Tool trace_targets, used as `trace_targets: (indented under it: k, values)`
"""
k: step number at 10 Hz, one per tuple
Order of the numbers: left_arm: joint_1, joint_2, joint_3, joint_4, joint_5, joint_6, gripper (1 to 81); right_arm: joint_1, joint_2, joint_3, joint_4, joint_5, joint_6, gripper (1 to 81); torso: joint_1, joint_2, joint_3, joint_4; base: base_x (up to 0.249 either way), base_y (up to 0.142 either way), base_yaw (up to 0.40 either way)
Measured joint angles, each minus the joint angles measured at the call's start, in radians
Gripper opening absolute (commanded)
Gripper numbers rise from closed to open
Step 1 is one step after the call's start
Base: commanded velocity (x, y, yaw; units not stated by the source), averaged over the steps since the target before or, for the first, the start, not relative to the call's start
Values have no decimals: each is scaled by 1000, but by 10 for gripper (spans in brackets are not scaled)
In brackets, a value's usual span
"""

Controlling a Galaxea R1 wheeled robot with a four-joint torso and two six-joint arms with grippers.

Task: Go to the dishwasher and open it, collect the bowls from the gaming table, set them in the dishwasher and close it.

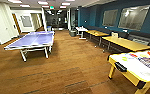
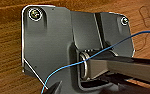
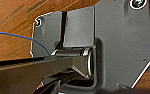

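The gaming table stands at the right edge of the head view. It is yellow with a white top, colourful graphics and a black end slot facing me. I cannot make out the bowls on its blurred top. The dishwasher is out of view. The left wrist view looks down on the robot's dark plate over brown wooden floor, and so does the right wrist view. A thin blue cable runs across each.
A blue table-tennis table stands left of centre. Long yellow tables with dark benches line the blue right wall, with a small white table beyond. Open wooden floor lies between, leading to a corridor at the back.
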Motion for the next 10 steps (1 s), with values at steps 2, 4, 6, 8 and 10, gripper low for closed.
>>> trace_targets:
  k: [2,4,6,8,10]
  values:
    - [0,2,0,16,0,0,811,1,-5,0,0,0,0,811,0,0,0,0,0,0,-319]
    - [1,15,0,20,0,0,811,0,-8,-4,-12,-3,0,811,0,0,0,0,0,0,-320]
    - [1,19,0,20,0,0,811,0,-6,-4,-42,1,0,811,0,0,0,0,0,0,-322]
    - [2,17,0,20,0,0,811,1,0,-4,-60,4,0,811,0,0,0,0,0,0,-322]
    - [1,13,0,20,3,-1,811,1,7,-3,-63,4,0,811,0,0,0,0,0,0,-323]
